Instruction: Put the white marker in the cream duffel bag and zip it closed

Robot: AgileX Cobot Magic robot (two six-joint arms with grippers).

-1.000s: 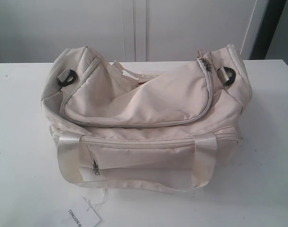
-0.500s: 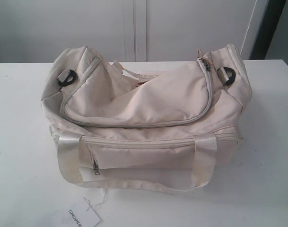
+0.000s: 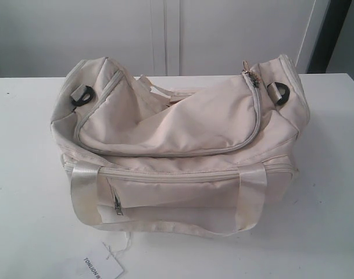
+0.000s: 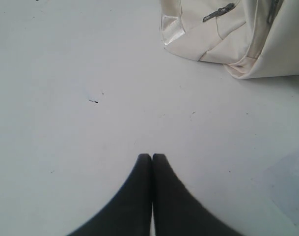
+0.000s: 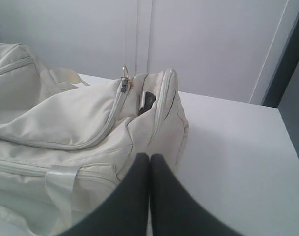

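Exterior view: the cream duffel bag (image 3: 177, 133), soft and slumped with shiny straps (image 3: 83, 192), sits on the smooth white table (image 3: 25, 232), its zipper pull (image 3: 250, 74) at the right end. Left wrist view: left tool (image 4: 151, 156), black tips pressed together, empty, over bare table near the bag. Right wrist view: right tool (image 5: 149, 156) also pinched together, empty, by the bag's end.

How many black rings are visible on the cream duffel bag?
2: one black ring at the left end of the cream duffel bag in the exterior view, another at the right end. Its far side is hidden.
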